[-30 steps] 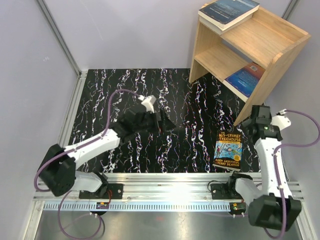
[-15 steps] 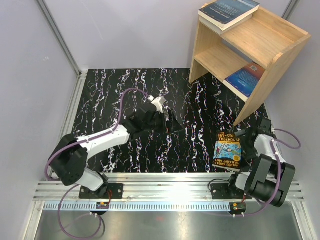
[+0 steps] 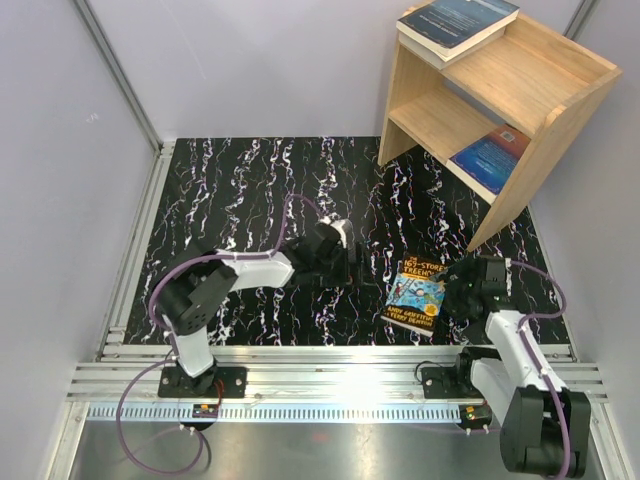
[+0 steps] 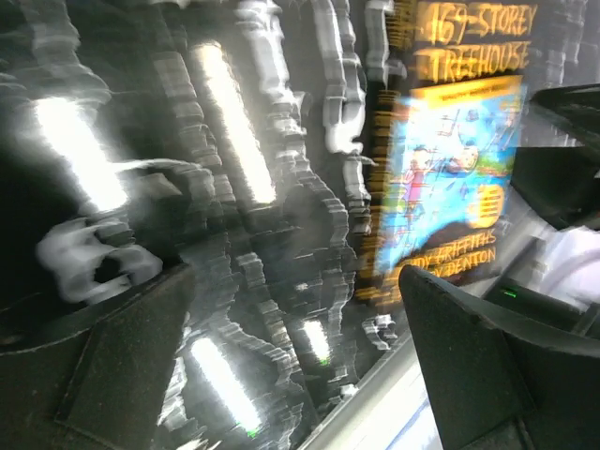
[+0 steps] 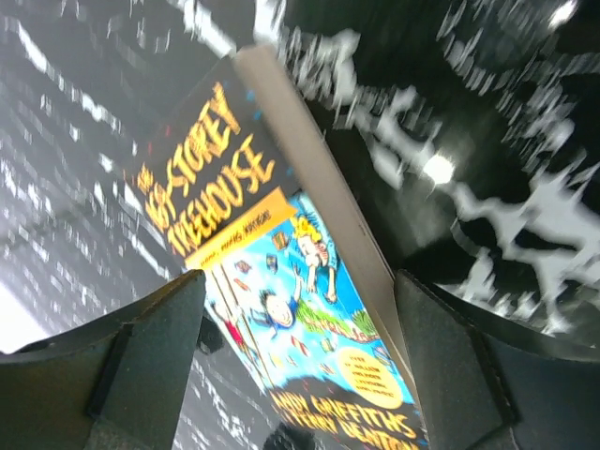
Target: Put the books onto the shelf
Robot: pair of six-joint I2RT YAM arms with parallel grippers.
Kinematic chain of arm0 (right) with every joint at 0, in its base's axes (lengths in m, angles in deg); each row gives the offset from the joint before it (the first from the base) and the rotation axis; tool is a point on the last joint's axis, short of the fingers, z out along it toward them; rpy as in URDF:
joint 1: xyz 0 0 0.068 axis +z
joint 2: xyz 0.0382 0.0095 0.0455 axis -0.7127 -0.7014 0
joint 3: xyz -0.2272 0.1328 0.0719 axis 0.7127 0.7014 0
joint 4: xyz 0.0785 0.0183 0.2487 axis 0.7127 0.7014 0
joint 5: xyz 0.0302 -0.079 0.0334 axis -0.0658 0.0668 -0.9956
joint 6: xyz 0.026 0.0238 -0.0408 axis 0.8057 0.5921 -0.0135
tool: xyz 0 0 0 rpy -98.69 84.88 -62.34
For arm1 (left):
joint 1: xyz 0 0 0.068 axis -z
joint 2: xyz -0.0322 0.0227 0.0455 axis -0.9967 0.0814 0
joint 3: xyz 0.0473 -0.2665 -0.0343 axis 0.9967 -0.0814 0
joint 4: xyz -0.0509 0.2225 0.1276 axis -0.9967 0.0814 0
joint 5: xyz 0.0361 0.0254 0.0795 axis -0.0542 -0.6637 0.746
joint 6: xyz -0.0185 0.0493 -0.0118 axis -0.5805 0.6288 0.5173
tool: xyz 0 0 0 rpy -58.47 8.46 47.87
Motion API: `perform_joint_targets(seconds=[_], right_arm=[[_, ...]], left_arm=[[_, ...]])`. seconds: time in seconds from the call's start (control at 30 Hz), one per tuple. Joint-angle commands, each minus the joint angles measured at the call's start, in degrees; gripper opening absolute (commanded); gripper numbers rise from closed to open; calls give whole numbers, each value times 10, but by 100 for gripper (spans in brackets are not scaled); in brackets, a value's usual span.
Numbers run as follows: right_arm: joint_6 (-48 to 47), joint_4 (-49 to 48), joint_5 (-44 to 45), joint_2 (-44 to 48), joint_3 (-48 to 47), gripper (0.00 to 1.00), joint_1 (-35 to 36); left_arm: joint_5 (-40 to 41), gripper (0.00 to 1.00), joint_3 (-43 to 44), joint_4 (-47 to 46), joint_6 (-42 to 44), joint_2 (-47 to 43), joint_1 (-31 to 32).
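Note:
The blue-yellow "Treehouse" book (image 3: 417, 297) (image 5: 281, 281) (image 4: 459, 169) lies on the black marbled mat near its front edge, turned slightly. My right gripper (image 3: 452, 290) (image 5: 300, 281) is low at the book's right side, open, its fingers at the right edge of the cover. My left gripper (image 3: 345, 262) (image 4: 295, 281) is open over bare mat just left of the book, holding nothing. The wooden shelf (image 3: 530, 75) stands at the back right. A dark blue book (image 3: 458, 22) lies on its top and a blue book (image 3: 490, 155) on its lower tier.
A metal rail (image 3: 330, 375) runs along the front edge below the mat (image 3: 250, 190). Grey walls close in the left, back and right sides. The shelf's side panel (image 3: 520, 195) reaches down close to the right arm.
The right arm dropped down to the Treehouse book and the book slid left and turned a little. The left arm stretched right toward it. The right jaws narrowed slightly.

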Motion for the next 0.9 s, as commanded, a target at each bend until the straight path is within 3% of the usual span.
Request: perform_joint_targets(seconds=[0.0, 0.2, 0.57, 0.87], right_arm=[[53, 13, -17, 45, 19, 87, 33], [85, -22, -31, 91, 63, 78, 88], [124, -67, -41, 164, 54, 56, 127], [143, -132, -23, 133, 84, 45, 171]], left_arm=[[-5, 98, 35, -43, -14, 41, 25], [-5, 97, 62, -57, -31, 100, 44], [-5, 97, 63, -61, -34, 115, 66], [-9, 97, 65, -63, -37, 113, 66]])
